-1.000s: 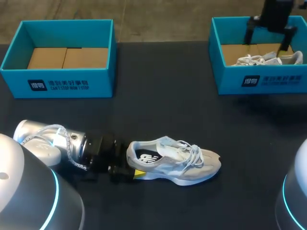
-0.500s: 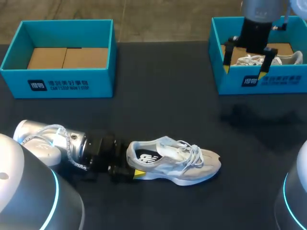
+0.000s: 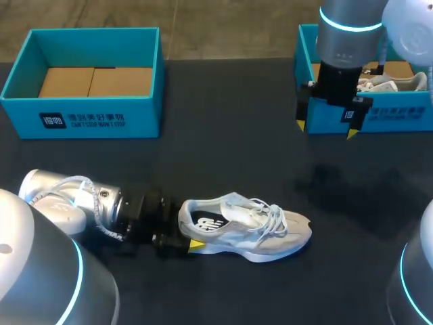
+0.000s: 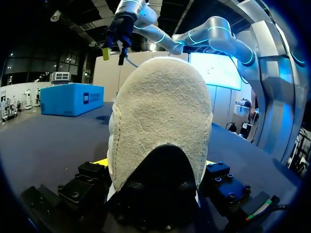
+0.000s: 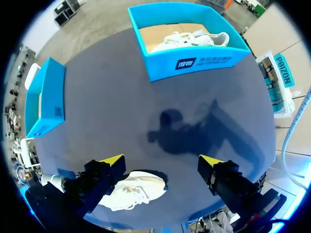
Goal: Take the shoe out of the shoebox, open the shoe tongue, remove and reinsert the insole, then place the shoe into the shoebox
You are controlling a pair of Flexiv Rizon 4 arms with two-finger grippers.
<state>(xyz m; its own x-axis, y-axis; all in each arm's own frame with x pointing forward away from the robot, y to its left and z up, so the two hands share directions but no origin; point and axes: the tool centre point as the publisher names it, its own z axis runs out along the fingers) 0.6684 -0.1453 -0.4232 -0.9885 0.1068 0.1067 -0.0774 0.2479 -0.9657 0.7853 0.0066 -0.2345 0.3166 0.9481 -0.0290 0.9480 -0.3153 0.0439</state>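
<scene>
Grey suede-and-mesh sneaker (image 3: 247, 227) on black worktop (image 3: 237, 135): heel clamped in left hand (image 3: 184, 238); right hand (image 3: 325, 128) wide open, empty, well apart.

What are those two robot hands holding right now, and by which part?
The left gripper grips the shoe by its heel. The right gripper is open and holds nothing.

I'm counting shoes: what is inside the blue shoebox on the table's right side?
One pale shoe with white laces lies inside the right shoebox, on its cardboard floor. Anything beneath the shoe is hidden, and in the head view the right arm covers part of the box.
</scene>
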